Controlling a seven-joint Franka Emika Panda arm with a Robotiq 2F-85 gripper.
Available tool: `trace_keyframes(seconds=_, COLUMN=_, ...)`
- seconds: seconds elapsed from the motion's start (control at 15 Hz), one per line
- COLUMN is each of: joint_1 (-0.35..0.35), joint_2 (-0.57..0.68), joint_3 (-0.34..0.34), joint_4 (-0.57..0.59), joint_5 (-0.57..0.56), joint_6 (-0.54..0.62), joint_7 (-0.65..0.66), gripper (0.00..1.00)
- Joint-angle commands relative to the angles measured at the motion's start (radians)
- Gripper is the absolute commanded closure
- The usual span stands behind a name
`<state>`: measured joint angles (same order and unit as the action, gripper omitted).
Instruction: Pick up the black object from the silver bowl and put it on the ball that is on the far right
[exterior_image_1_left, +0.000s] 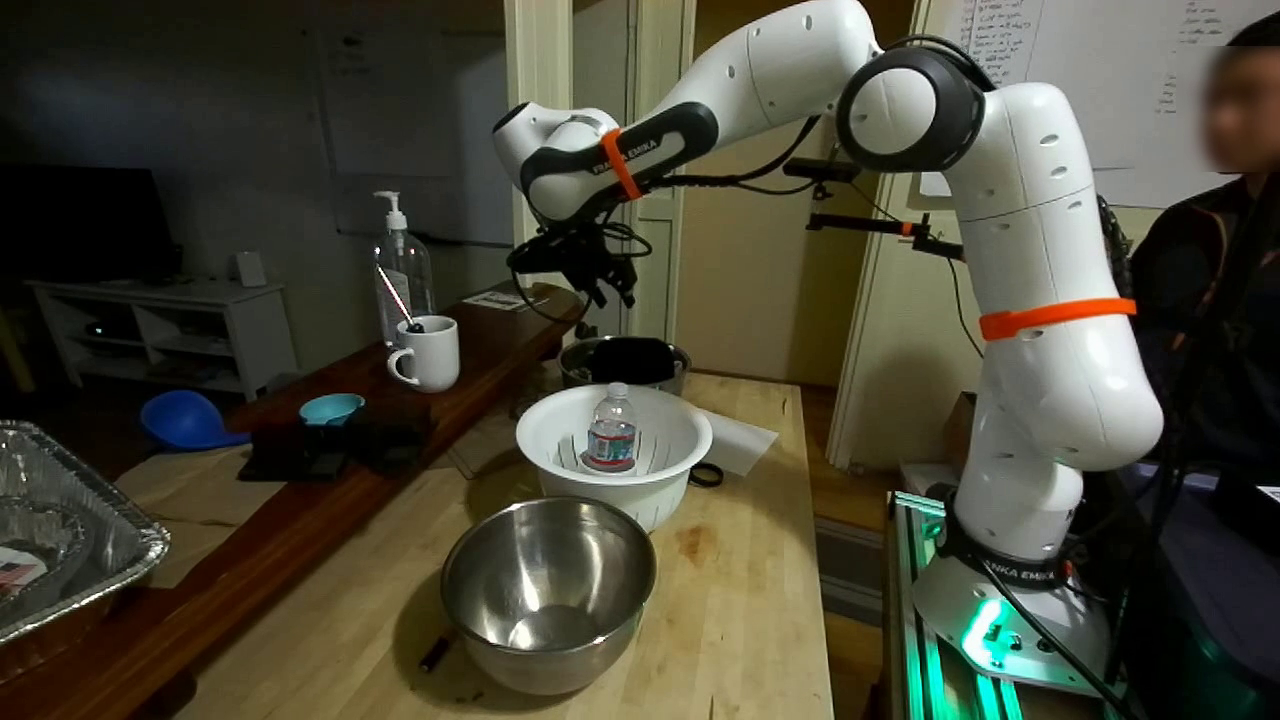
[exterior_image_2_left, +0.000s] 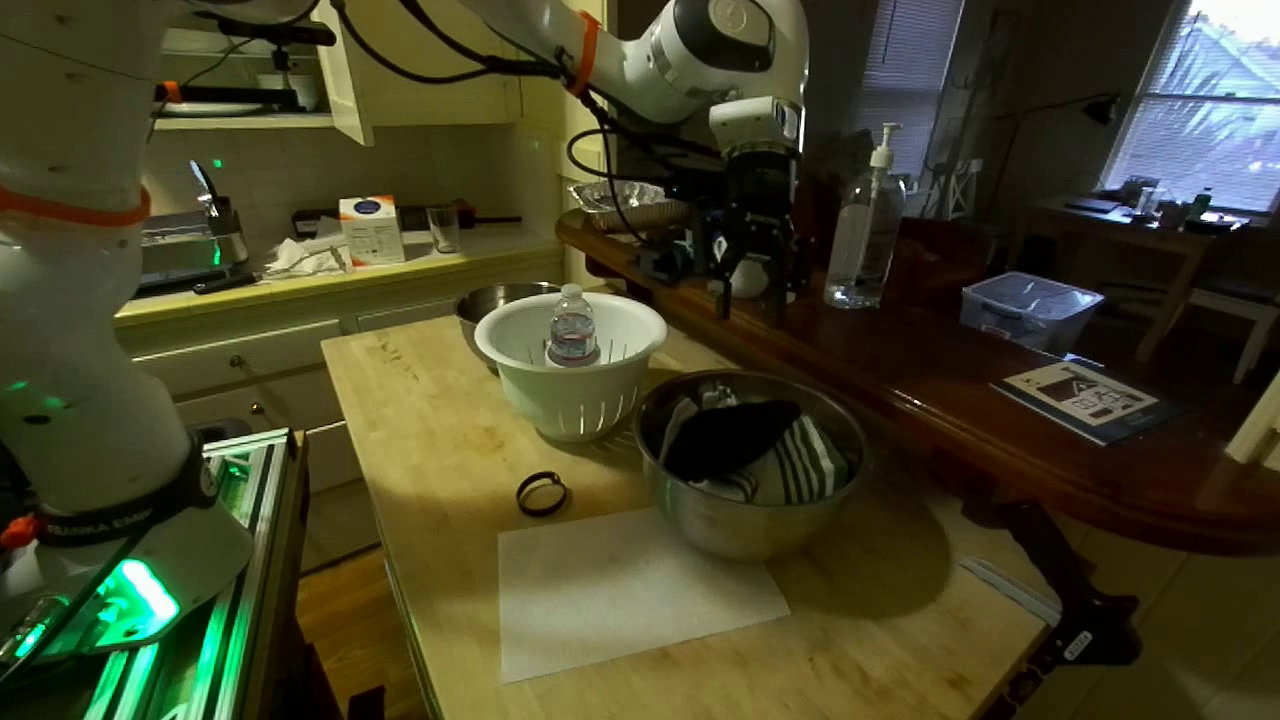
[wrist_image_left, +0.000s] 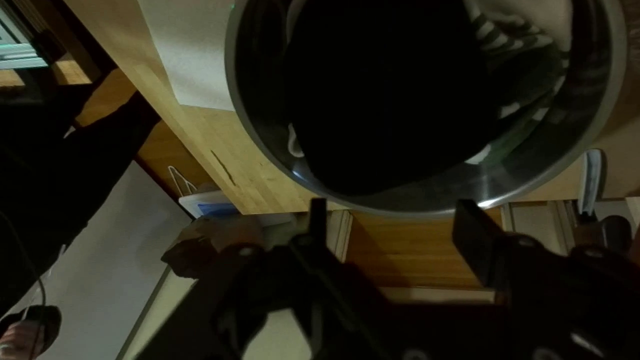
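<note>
The black object (exterior_image_2_left: 730, 440) looks like a flat, soft dark piece. It lies on a striped cloth (exterior_image_2_left: 808, 462) inside the silver bowl (exterior_image_2_left: 750, 525). In an exterior view the black object (exterior_image_1_left: 632, 360) shows above the rim of the silver bowl (exterior_image_1_left: 574, 368). In the wrist view the black object (wrist_image_left: 390, 100) fills much of the silver bowl (wrist_image_left: 450, 195). My gripper (wrist_image_left: 391, 202) is open and empty. In both exterior views the gripper (exterior_image_1_left: 615, 295) (exterior_image_2_left: 748, 300) hangs above the silver bowl, apart from it. Another steel bowl (exterior_image_1_left: 548, 600) stands empty at the table's opposite end. No ball shows.
A white colander (exterior_image_1_left: 600, 495) holding a small water bottle (exterior_image_1_left: 612, 430) stands between the steel bowls. A black ring (exterior_image_2_left: 541, 494) and a white sheet (exterior_image_2_left: 630, 590) lie on the table. A raised wooden counter (exterior_image_2_left: 900, 390) with a soap bottle (exterior_image_2_left: 865, 235) runs alongside.
</note>
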<state>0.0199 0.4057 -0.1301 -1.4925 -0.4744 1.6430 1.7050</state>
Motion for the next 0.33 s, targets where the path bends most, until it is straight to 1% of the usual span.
trace_keyframes(seconds=0.0, joint_1=0.035, joint_2=-0.079, joint_3=-0.018, joint_4=-0.013, joint_5=-0.05, joint_6=-0.112, joint_7=0.036, gripper=0.02)
trace_keyframes(seconds=0.07, joint_1=0.048, joint_2=-0.12, joint_3=-0.024, joint_4=-0.023, joint_5=-0.085, joint_6=-0.146, joint_7=0.08, gripper=0.0)
trace_keyframes(seconds=0.2, joint_1=0.05, joint_2=-0.185, joint_3=-0.02, joint_4=-0.027, joint_5=-0.1, joint_6=-0.227, joint_7=0.157, gripper=0.0)
trace_keyframes(seconds=0.27, joint_1=0.022, joint_2=-0.111, joint_3=0.0, joint_4=0.009, joint_5=-0.077, joint_6=-0.18, joint_7=0.087, gripper=0.0)
